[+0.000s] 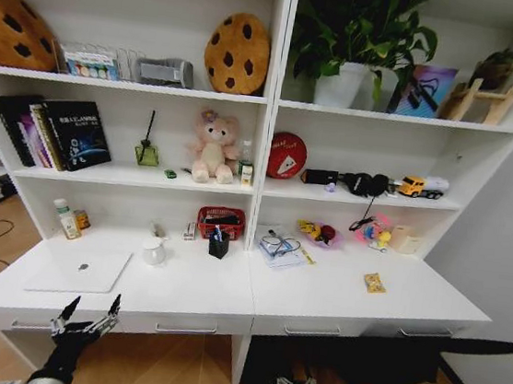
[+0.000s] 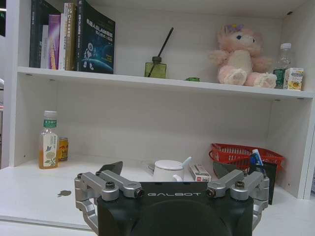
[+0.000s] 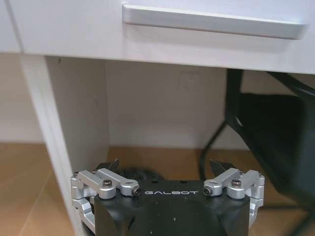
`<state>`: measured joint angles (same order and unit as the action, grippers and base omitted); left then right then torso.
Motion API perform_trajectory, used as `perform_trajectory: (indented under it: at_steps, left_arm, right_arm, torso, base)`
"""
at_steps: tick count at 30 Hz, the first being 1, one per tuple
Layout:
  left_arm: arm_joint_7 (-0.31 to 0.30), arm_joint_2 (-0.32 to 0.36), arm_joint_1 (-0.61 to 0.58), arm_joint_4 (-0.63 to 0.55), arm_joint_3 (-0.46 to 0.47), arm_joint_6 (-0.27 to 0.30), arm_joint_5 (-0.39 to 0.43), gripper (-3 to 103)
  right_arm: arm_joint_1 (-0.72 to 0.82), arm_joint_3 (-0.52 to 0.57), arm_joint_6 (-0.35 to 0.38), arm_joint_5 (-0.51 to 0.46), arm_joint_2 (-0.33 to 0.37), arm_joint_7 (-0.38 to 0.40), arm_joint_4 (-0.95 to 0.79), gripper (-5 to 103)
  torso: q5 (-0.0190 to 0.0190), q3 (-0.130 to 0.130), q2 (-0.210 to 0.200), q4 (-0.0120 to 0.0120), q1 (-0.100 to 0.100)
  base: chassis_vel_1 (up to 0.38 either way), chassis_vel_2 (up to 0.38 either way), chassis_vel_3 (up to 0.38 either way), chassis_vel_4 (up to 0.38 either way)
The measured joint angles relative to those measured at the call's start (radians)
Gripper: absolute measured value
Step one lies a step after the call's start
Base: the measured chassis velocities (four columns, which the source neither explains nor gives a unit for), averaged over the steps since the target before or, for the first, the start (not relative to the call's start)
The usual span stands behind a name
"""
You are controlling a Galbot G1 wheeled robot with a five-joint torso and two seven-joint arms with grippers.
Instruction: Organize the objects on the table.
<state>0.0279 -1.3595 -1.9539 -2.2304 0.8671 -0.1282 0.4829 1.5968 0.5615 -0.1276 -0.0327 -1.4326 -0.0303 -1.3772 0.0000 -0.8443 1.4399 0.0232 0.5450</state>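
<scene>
— In front of the desk's front edge, we find the left gripper [image 1: 90, 314] raised with fingers spread and nothing between them, higher than the left drawer. What lies nearest?

— Just beyond it, the silver-white laptop [image 1: 81, 270] lies closed and flat on the white desk [image 1: 337, 299]; the black pen holder [image 1: 219, 246] stands further in, before the red basket [image 1: 221, 220].

— And the right gripper [image 3: 167, 169]?

— Parked low beneath the drawer handle [image 3: 211, 22], likewise spread and unloaded. We judge the left arm is already clear of the edge and can approach the laptop squarely.
</scene>
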Motion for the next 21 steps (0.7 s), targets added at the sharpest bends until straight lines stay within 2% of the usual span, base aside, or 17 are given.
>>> perform_trajectory:
  at_steps: [1,2,3,4,5,6,7,10,11,13,15,16,17,18,19,21]
  left_arm:
    - [0.0,0.0,0.0,0.0,0.0,0.0,0.0,100]
    - [0.0,0.0,0.0,0.0,0.0,0.0,0.0,100]
    - [0.0,0.0,0.0,0.0,0.0,0.0,0.0,100]
    - [0.0,0.0,0.0,0.0,0.0,0.0,0.0,100]
    - [0.0,0.0,0.0,0.0,0.0,0.0,0.0,100]
    - [0.0,0.0,0.0,0.0,0.0,0.0,0.0,100]
    - [0.0,0.0,0.0,0.0,0.0,0.0,0.0,100]
    - [0.0,0.0,0.0,0.0,0.0,0.0,0.0,100]
    - [0.0,0.0,0.0,0.0,0.0,0.0,0.0,100]
    - [0.0,0.0,0.0,0.0,0.0,0.0,0.0,100]
    - [0.0,0.0,0.0,0.0,0.0,0.0,0.0,100]
    - [0.0,0.0,0.0,0.0,0.0,0.0,0.0,100]
    - [0.0,0.0,0.0,0.0,0.0,0.0,0.0,100]
    - [0.0,0.0,0.0,0.0,0.0,0.0,0.0,100]
    - [0.0,0.0,0.0,0.0,0.0,0.0,0.0,100]
    - [0.0,0.0,0.0,0.0,0.0,0.0,0.0,100]
  right_arm:
    - [0.09,0.005,0.027,-0.006,0.015,0.019,-0.088,100]
    - [0.09,0.005,0.027,-0.006,0.015,0.019,-0.088,100]
    - [0.188,0.019,0.048,-0.007,0.033,0.048,-0.207,100]
    - [0.256,0.027,0.063,-0.007,0.044,0.07,-0.31,100]
    - [0.256,0.027,0.063,-0.007,0.044,0.07,-0.31,100]
    - [0.344,0.034,0.076,-0.007,0.056,0.092,-0.431,100]
    - [0.344,0.034,0.076,-0.007,0.056,0.092,-0.431,100]
    - [0.523,0.067,0.083,0.004,0.085,0.149,-0.722,100]
    - [0.543,0.083,0.097,0.003,0.086,0.158,-0.801,100]
    - [0.546,0.096,0.113,0.002,0.085,0.162,-0.847,100]
    - [0.489,0.137,0.241,-0.033,0.085,0.174,-0.966,100]
    - [0.489,0.137,0.241,-0.033,0.085,0.174,-0.966,100]
    - [0.438,0.147,0.312,-0.068,0.097,0.195,-0.987,100]
    - [0.34,0.156,0.426,-0.134,0.13,0.243,-0.994,100]
    - [0.34,0.156,0.426,-0.134,0.13,0.243,-0.994,100]
    - [0.129,0.157,0.556,-0.29,0.232,0.323,-0.951,100]
  torso:
    - [0.0003,0.0,0.0,0.0007,0.0]
    - [0.0003,0.0,0.0,0.0007,0.0]
    - [0.0001,0.0,0.0,0.0012,0.0]
    - [0.0,0.0,0.0,0.0003,0.0]
    - [0.0,0.0,0.0,0.0003,0.0]
    - [0.0,0.0,0.0,0.0001,0.0]
    - [0.0,0.0,0.0,0.0001,0.0]
    - [-0.0003,0.0,0.0,0.0006,0.0]
    - [-0.0003,0.0,0.0,0.0003,0.0]
    - [-0.0003,0.0,0.0,0.0003,0.0]
    - [-0.0003,0.0,0.0,0.0003,0.0]
    - [-0.0003,0.0,0.0,0.0003,0.0]
    - [0.0,0.0,0.0,0.0006,0.0]
    - [0.0002,0.0,0.0,0.0006,0.0]
    - [0.0002,0.0,0.0,0.0006,0.0]
    - [0.0007,0.0,0.0,0.0001,0.0]
  base:
    - [0.0,0.0,0.0,0.0]
    - [0.0,0.0,0.0,0.0]
    - [0.0,0.0,0.0,0.0]
    - [-0.014,-0.051,-0.029,0.022]
    - [-0.014,-0.051,-0.029,0.022]
    - [0.0,0.0,0.0,0.0]
    - [0.0,0.0,0.0,0.0]
    - [0.0,0.0,0.0,0.0]
    - [0.0,0.0,0.0,0.0]
    - [0.0,0.0,0.0,0.0]
    - [0.0,0.0,0.0,0.0]
    - [0.0,0.0,0.0,0.0]
    - [0.0,0.0,0.0,0.0]
    - [0.0,0.0,0.0,0.0]
    - [0.0,0.0,0.0,0.0]
    - [0.0,0.0,0.0,0.0]
